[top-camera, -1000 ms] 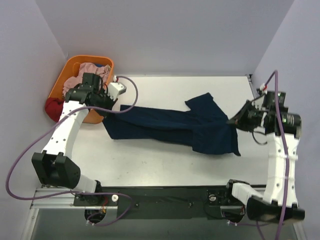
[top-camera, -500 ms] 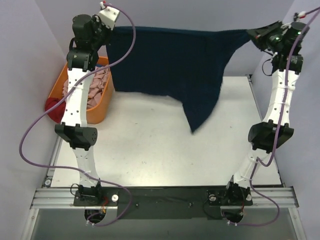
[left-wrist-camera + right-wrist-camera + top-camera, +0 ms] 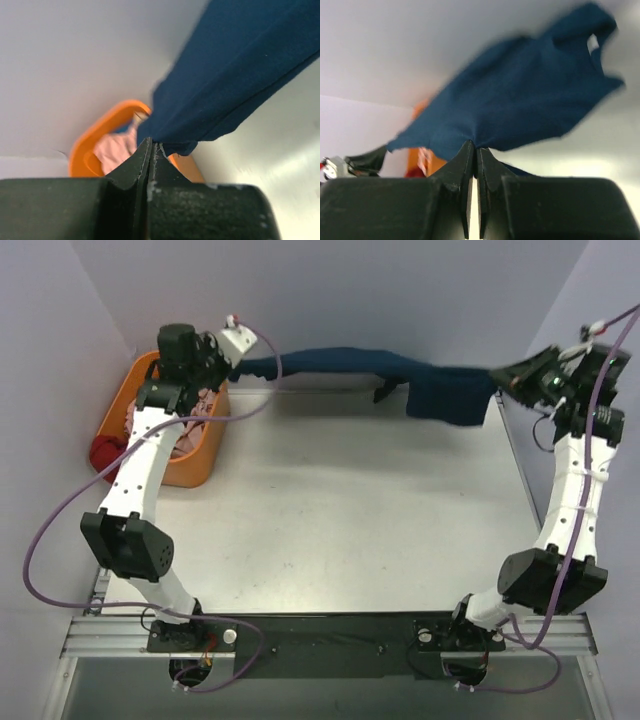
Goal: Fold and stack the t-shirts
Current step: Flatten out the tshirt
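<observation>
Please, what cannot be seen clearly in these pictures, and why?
Top view: the left arm covers part of the orange basket, hiding some clothes.
Right wrist view: the navy t-shirt is motion-blurred; its neck label is unreadable.
Left wrist view: the left end effector fills the lower frame, hiding whatever lies below.

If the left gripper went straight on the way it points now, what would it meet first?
The dark blue t-shirt, which the left gripper now pinches. Past the cloth probably comes the grey back wall, but depth is unclear.
</observation>
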Robot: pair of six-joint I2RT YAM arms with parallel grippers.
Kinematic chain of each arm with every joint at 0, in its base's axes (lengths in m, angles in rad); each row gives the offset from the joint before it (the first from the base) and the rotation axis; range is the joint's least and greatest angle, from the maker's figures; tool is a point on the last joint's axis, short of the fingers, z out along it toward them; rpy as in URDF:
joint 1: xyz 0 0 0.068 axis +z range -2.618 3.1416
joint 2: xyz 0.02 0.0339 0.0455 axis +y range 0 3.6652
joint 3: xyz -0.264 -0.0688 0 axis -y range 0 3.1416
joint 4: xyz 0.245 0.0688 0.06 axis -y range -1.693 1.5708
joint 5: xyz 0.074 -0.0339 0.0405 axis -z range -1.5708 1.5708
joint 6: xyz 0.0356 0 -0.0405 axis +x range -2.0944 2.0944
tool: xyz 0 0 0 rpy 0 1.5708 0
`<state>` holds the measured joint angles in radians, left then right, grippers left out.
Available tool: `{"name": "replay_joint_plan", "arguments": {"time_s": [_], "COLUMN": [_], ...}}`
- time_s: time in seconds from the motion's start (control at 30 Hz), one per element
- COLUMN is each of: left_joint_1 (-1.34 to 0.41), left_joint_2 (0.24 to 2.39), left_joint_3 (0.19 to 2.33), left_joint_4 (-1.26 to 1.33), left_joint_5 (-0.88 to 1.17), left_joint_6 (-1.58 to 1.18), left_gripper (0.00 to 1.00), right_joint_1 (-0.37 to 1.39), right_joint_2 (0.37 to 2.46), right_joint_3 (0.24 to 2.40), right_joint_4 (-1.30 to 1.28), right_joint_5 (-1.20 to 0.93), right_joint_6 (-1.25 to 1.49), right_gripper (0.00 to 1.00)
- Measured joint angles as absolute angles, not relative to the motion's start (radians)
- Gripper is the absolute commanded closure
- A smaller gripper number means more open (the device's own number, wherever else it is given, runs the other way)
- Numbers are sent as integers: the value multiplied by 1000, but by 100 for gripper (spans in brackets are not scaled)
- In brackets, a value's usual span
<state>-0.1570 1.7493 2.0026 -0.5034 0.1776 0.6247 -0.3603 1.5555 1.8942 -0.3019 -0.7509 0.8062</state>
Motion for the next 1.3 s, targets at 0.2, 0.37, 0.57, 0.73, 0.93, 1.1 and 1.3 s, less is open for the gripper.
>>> {"name": "replay_joint_plan", "arguments": {"time_s": [0.2, 0.37, 0.57, 0.73, 0.93, 1.1, 1.3], "left_joint_1": [-183, -187, -226, -247, -246, -246, -244], "left_joint_2": [1605, 1570, 1569, 1538, 1472, 1478, 1507], "left_joint_3": [1535, 1240, 1000, 939, 937, 938, 977], "left_joint_4": [-595, -686, -752, -839, -896, -880, -897], "left_joint_5": [202, 207, 206, 202, 196, 187, 170], "left_joint_6": [756, 799, 811, 820, 834, 835, 872], "left_gripper": [100, 100, 100, 100, 100, 89, 61], "right_joint_1": [-340, -262, -223, -236, -255, -242, -184], "right_joint_2": [1333, 1277, 1317, 1305, 1299, 1399, 1508], "right_joint_3": [1271, 914, 772, 768, 775, 841, 927], "right_joint_4": [-553, -661, -677, -696, -723, -701, -671], "right_joint_5": [-707, -641, -587, -551, -509, -484, -413], "right_joint_6": [561, 446, 389, 362, 344, 347, 357], "right_gripper": [100, 100, 100, 100, 100, 64, 35]}}
